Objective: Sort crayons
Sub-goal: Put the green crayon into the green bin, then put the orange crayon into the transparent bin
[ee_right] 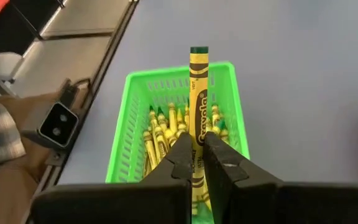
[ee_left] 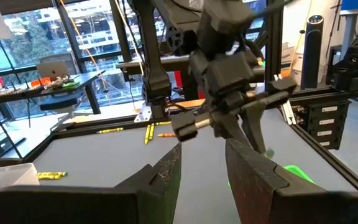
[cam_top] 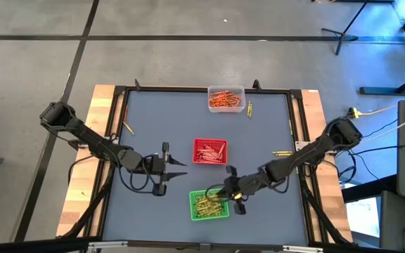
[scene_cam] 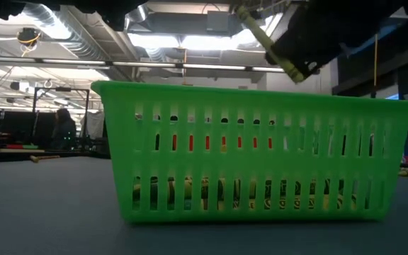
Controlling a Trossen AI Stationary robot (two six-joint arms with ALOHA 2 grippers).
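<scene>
Right claw pinches a thin yellow-green wax crayon mid-length above the green slotted plastic tray | light, stiff, snappable; grip its paper wrapper | left claw narrowly parted, empty, over table

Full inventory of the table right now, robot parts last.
green tray: one, near edge, holds yellow-green crayons
red tray: one, table centre, pale pink crayons
clear tray: one, far edge, orange crayons
loose crayons: a few, yellow, scattered on the mat
held crayon: one, yellow-green, over the green tray
left pincer: empty, left of the red tray
right pincer: shut on the held crayon
</scene>
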